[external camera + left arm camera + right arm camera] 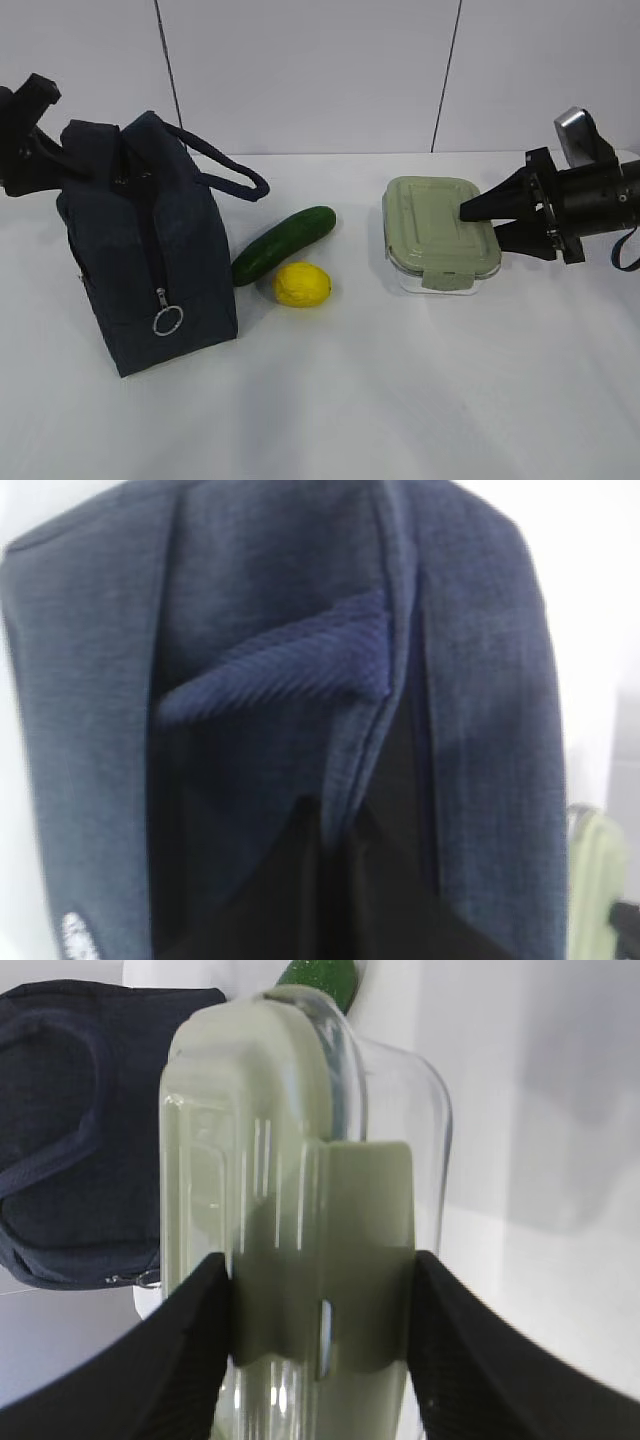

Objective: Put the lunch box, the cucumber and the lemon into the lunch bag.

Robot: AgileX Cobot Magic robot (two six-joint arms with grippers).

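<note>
The navy lunch bag (150,260) stands upright at the left of the white table. My left gripper (55,150) reaches its top from the far left. In the left wrist view this gripper (335,815) is shut, pinching a fabric edge of the lunch bag (260,610) beside a dark slit. The dark green cucumber (285,243) lies slantwise right of the bag, with the yellow lemon (302,284) just in front of it. The lunch box (435,225), glass with a sage-green lid, sits at the right. My right gripper (488,222) is shut on its right end, fingers either side of the clip (320,1270).
The bag's silver ring pull (167,321) hangs low on its near end face. One looped handle (235,175) droops toward the cucumber. The white table (400,400) stretches bare in front. The right wrist view also shows the lunch bag (70,1140) and the cucumber's tip (320,975).
</note>
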